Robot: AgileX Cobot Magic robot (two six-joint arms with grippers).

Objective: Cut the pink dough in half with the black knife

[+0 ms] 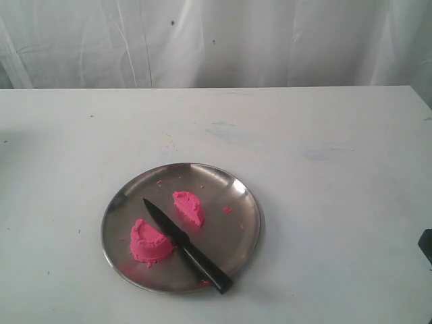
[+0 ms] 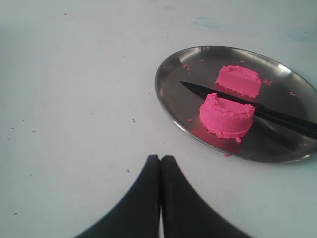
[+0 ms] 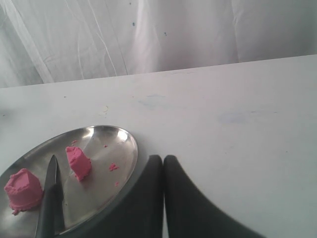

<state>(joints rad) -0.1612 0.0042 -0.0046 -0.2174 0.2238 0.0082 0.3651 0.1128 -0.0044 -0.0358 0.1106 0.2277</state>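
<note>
The pink dough lies in two half-mound pieces on a round steel plate [image 1: 239, 196]: one piece [image 1: 149, 241] at the near left, the other [image 1: 189, 207] toward the middle. The black knife [image 1: 185, 244] rests flat between them, tip pointing to the far left, handle over the plate's near rim. The left wrist view shows both pieces [image 2: 227, 115] [image 2: 238, 80] with the knife [image 2: 257, 110] between them, and my left gripper [image 2: 160, 158] shut and empty over the bare table short of the plate. My right gripper [image 3: 163, 159] is shut and empty beside the plate's rim [image 3: 132, 153].
A white table [image 1: 324, 155] carries the plate; a white curtain [image 1: 216, 40] hangs behind its far edge. Small pink crumbs [image 1: 227, 210] dot the plate. A dark edge of the right arm [image 1: 426, 244] shows at the right border.
</note>
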